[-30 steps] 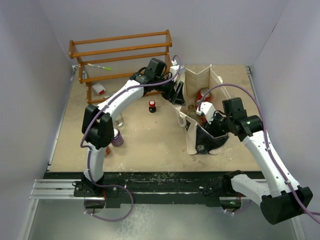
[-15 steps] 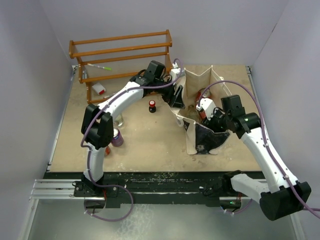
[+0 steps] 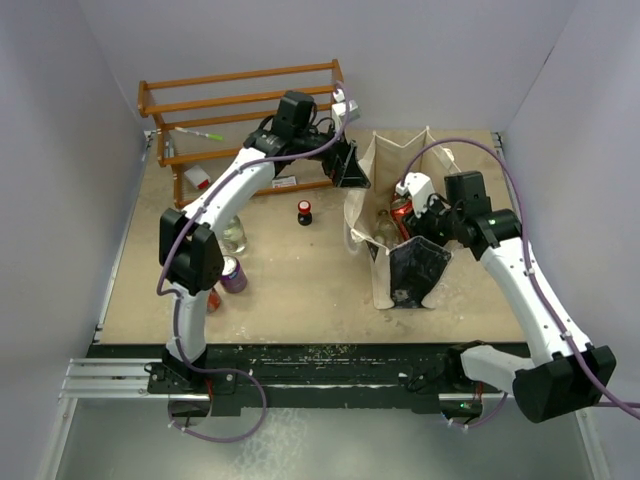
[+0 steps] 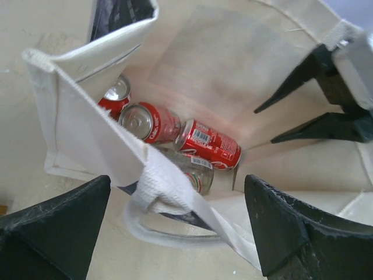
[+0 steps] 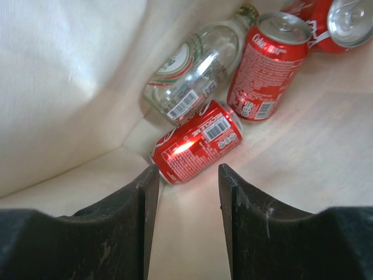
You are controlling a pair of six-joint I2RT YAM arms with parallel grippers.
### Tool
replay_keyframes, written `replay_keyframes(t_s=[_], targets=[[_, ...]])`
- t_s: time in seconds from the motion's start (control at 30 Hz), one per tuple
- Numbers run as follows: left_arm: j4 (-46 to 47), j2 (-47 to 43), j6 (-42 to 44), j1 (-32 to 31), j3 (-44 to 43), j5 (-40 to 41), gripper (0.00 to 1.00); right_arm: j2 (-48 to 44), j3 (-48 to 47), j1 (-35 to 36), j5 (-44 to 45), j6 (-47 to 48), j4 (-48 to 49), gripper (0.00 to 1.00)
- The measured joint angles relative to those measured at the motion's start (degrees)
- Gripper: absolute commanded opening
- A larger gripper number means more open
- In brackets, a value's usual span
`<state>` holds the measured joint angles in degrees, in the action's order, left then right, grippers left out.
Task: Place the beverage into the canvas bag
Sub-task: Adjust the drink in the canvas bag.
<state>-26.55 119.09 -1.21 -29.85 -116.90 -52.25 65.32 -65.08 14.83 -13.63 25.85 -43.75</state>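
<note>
The canvas bag (image 3: 385, 160) is seen open on the table (image 3: 290, 285), right of centre. Three red cans (image 5: 198, 143) and a clear glass bottle (image 5: 195, 70) are found lying inside it. The left gripper (image 4: 178, 181) is held above the bag's rim, fingers spread wide and empty. The right gripper (image 5: 187, 172) is held at the mouth, fingers partly apart, nothing gripped.
</note>
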Motion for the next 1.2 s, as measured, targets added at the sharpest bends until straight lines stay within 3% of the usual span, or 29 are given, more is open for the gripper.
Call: replay_keyframes(t_s=[0.27, 0.5, 0.7, 0.93, 1.2], targets=[[-0.57, -3.74, 2.84, -0.55, -2.14, -4.35, 0.92, 2.56, -5.66, -1.57, -2.38, -5.2, 1.25, 0.47], [-14.58, -6.43, 19.23, -6.84, -5.75, -6.84, 0.88, 2.05, -7.89, -1.9, -3.08, -10.58, 0.98, 0.46], [-27.32, -6.69, 32.5, -13.07, -6.45, -7.13, 0.86, 2.03, -10.73, -2.56, -4.94, -15.1, 0.83, 0.37], [-38.25, -6.67, 42.84, -18.47, -8.83, -4.7, 0.66, 1.99, -15.21, -2.91, -9.27, -16.06, -4.02, 0.27], [-40.87, -6.49, 45.59, -21.86, -8.76, -1.77, 0.47, 1.81, -25.4, -2.91, -14.62, -7.19, -19.1, 0.21]])
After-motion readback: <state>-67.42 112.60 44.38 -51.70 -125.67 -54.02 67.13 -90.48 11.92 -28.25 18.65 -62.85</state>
